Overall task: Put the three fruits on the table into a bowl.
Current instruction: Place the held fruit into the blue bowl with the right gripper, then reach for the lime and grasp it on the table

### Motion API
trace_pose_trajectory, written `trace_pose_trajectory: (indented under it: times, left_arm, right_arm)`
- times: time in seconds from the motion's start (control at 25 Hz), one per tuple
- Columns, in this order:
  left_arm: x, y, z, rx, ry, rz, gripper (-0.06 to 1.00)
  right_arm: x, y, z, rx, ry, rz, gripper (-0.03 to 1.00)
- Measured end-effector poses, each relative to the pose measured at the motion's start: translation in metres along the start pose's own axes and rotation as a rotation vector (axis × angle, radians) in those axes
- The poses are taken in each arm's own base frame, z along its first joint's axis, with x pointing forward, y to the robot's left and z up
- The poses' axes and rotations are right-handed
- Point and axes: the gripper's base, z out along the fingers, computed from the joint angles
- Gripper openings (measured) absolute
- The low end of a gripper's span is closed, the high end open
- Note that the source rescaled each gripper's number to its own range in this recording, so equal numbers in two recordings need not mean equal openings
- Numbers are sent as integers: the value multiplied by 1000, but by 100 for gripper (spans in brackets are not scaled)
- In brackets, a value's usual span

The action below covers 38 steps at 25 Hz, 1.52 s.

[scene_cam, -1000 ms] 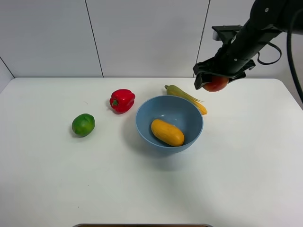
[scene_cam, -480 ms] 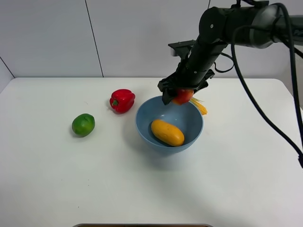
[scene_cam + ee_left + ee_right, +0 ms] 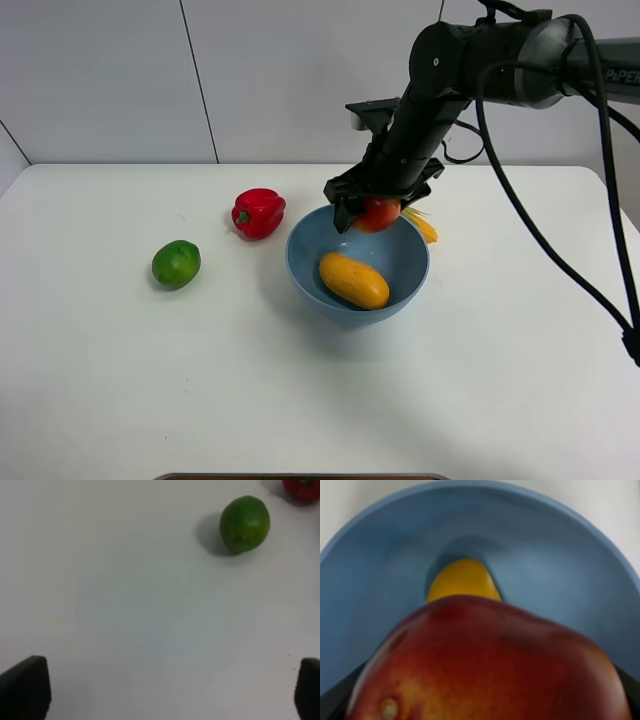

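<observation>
**Pomegranate held over the bowl, lime out on the table**

My right pincer (image 3: 372, 213) is pinching the pomegranate (image 3: 380, 213), a round red fruit with a yellowish blush low on one side. I hold it in the air above the far rim of the bowl (image 3: 412, 272), over the bowl's open mouth and not touching the bowl. In my right wrist view the pomegranate fills the near part of the picture, with the blue inside of the bowl spread out behind it.

The mango (image 3: 353, 280) lies on its side at the bottom of the bowl, oblong and yellow-orange, partly hidden from my right wrist camera by the pomegranate.

The lime (image 3: 176, 264) sits on the white table (image 3: 500, 380), well apart from the bowl on my left side. The red bell pepper (image 3: 258, 212) stands between the lime and the bowl, nearer the back edge of the table. The corn cob (image 3: 428, 229) lies just behind the bowl, mostly covered by my right arm.

My left pincer (image 3: 165, 690) is spread wide with nothing between its fingers. It hangs over bare table, the lime some way ahead of it and a sliver of the pepper beyond.
</observation>
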Motion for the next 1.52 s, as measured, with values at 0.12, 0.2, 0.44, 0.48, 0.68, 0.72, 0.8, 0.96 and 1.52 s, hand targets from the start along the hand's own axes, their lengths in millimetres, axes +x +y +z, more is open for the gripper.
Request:
trace_pose_trajectory:
  times: [0.12, 0.2, 0.44, 0.48, 0.68, 0.72, 0.8, 0.96, 1.52]
  left_arm:
    - [0, 0, 0, 0, 0, 0, 100]
    - [0, 0, 0, 0, 0, 0, 100]
    - [0, 0, 0, 0, 0, 0, 100]
    - [0, 0, 0, 0, 0, 0, 100]
    - [0, 0, 0, 0, 0, 0, 100]
    - [0, 0, 0, 0, 0, 0, 100]
    - [0, 0, 0, 0, 0, 0, 100]
    - [0, 0, 0, 0, 0, 0, 100]
    - [0, 0, 0, 0, 0, 0, 100]
  right_arm:
    - [1, 0, 0, -2, 11, 0, 26]
    - [1, 0, 0, -2, 12, 0, 28]
    - [1, 0, 0, -3, 14, 1, 89]
    - [1, 0, 0, -4, 15, 2, 93]
    - [5, 2, -1, -19, 52, 8, 99]
    - [6, 2, -3, -21, 58, 7, 100]
    - [7, 4, -12, -22, 54, 2, 100]
    - [13, 9, -48, 0, 7, -30, 100]
    - [97, 27, -239, 137, -410, 21, 100]
